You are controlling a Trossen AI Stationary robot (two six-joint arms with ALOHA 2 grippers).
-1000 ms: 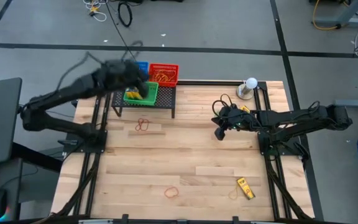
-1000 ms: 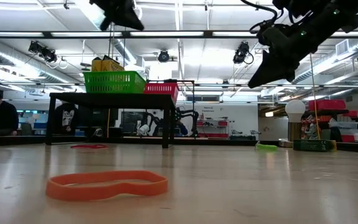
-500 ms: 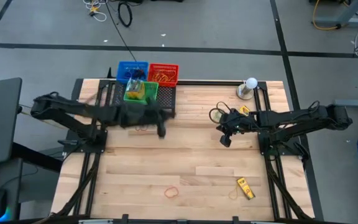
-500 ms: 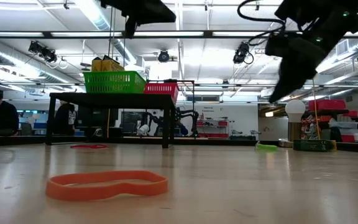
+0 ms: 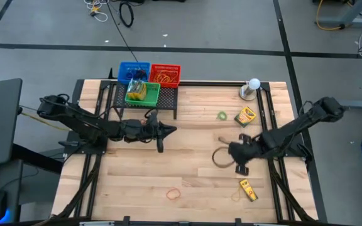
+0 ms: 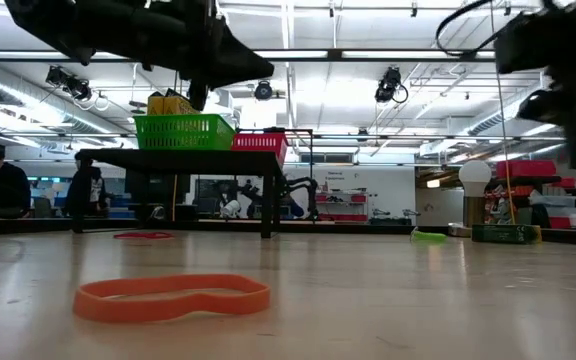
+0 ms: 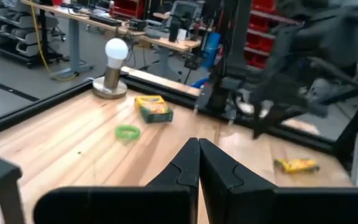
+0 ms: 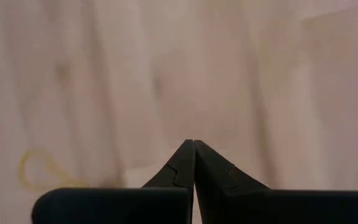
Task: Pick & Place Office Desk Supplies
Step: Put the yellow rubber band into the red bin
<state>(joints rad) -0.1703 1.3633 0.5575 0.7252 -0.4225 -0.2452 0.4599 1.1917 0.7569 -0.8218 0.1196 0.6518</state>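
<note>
My left gripper [image 5: 170, 130] is shut and empty. It points level toward the table's right, just in front of the black rack [image 5: 144, 105]. My right gripper [image 5: 241, 169] is shut and empty too, pointing down over bare wood at the near right. A green rubber band [image 5: 222, 115] and a yellow crayon box [image 5: 246, 116] lie flat at the far right. A second crayon box [image 5: 248, 189] lies near the front edge, right of an orange band [image 5: 174, 193]. In the right wrist view a yellow band [image 8: 39, 171] lies beside my shut fingers.
Blue [image 5: 133, 70], red [image 5: 165, 74] and green [image 5: 142, 92] baskets holding supplies sit on and behind the rack. A white ball on a round base [image 5: 252, 88] stands at the far right corner. A dark cable loop [image 5: 220, 157] hangs from my right arm. People stand in the room beyond.
My left gripper has come away from above the green basket, moving down and toward the near edge, and has levelled out in front of the rack. My right gripper has moved toward the near edge and tipped downward, uncovering the green band and the crayon box. Both stayed shut.
</note>
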